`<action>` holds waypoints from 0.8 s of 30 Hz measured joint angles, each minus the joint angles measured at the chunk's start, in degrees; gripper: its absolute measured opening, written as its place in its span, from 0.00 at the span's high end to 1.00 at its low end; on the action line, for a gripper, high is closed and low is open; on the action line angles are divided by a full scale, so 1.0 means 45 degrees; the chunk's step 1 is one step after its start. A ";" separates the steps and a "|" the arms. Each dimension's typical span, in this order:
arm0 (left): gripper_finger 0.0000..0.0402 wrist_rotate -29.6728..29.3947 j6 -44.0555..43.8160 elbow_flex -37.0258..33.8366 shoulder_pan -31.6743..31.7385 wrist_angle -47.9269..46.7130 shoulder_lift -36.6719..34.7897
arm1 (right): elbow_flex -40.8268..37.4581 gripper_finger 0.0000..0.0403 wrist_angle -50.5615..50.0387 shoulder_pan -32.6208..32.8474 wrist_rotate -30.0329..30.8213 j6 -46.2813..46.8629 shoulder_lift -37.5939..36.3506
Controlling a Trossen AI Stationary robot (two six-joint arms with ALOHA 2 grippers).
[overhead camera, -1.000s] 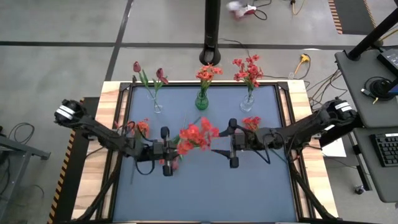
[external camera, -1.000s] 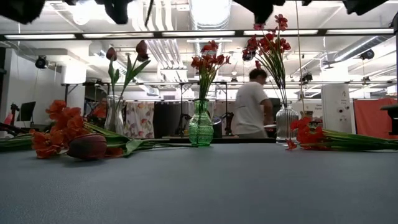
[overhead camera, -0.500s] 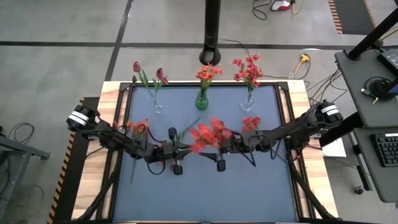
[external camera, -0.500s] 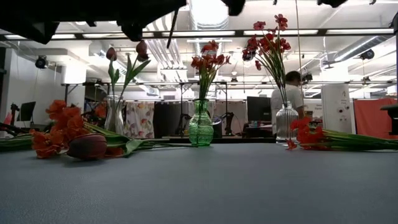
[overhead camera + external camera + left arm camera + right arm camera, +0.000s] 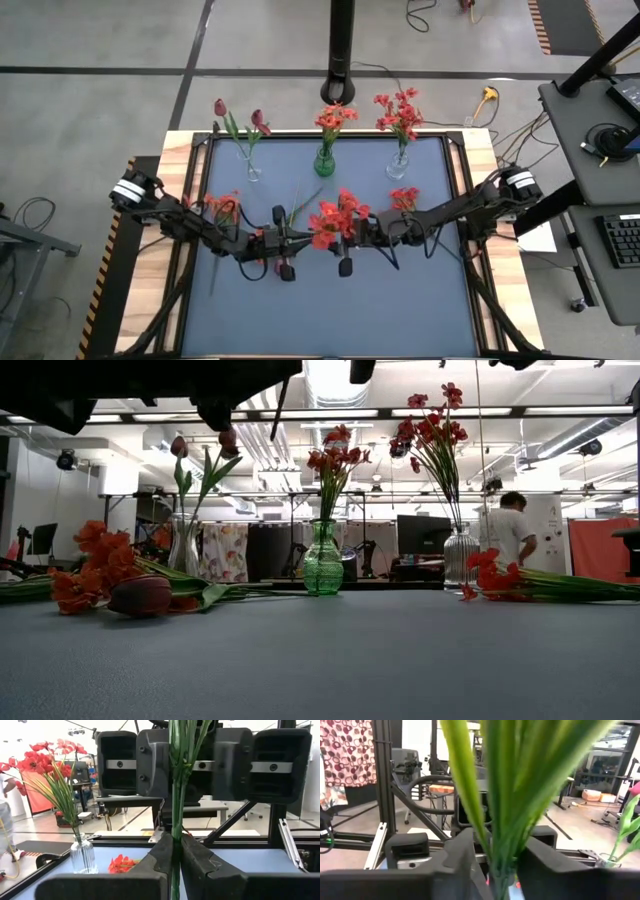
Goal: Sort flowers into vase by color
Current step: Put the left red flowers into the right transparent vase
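A handover in mid-air above the table's middle is the step in hand. The stem (image 5: 175,820) of a red-orange spray (image 5: 336,217) is clamped between the closed fingers of the left gripper (image 5: 290,240), as the left wrist view shows. From the other side the right gripper (image 5: 358,232) is set around the same stem just under the blooms; its fingers (image 5: 462,860) stand a little apart with the green leaves between them, and whether a firm grip is made cannot be told.

Next, a secure hold by the right gripper seems called for, then release by the left, so that the spray can be carried back.

Loose flowers (image 5: 222,205) lie at the left of the mat (image 5: 330,310), more (image 5: 404,197) at the right. At the far edge three vases stand: tulips (image 5: 250,165), the green vase (image 5: 324,162) and a clear one (image 5: 398,165).
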 joint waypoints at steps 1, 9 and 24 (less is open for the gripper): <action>0.98 0.0005 0.0002 0.0000 0.0000 0.0000 0.0000 | -0.0015 0.76 -0.0004 -0.0002 0.0018 -0.0049 -0.0008; 0.93 -0.0021 -0.0762 -0.0034 0.0005 -0.0117 -0.0233 | -0.0020 0.95 -0.0108 -0.0007 0.0033 -0.0046 -0.0150; 0.70 -0.0155 -0.2850 0.0044 0.0015 -0.7483 -0.4097 | -0.0035 0.93 -0.7666 -0.1265 0.1684 0.1531 -0.4256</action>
